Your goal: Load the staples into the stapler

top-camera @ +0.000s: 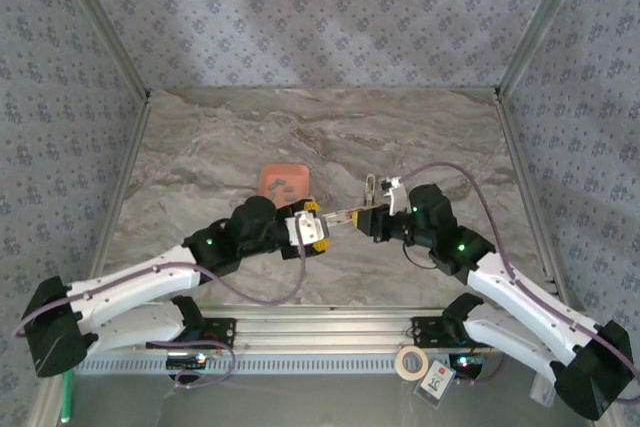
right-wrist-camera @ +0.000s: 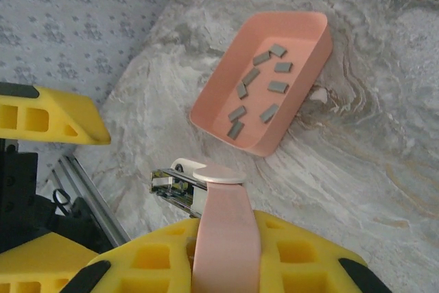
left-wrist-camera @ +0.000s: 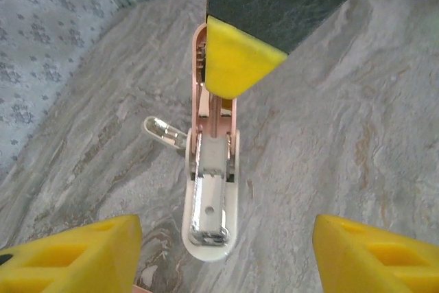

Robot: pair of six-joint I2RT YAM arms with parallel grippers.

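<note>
The stapler is pink and white with a shiny metal magazine, and it hangs over the table's middle between the two arms. My right gripper is shut on its rear end; the pink top strip runs between the yellow fingers. The stapler's white nose points at my left gripper, which is open with its fingers wide on either side, not touching it. Several dark grey staples lie loose in the salmon-orange tray, just behind the left gripper on the table.
A shiny metal thing lies on the table behind the stapler. A tape roll and a small card lie by the front rail. Patterned walls close off the back and sides.
</note>
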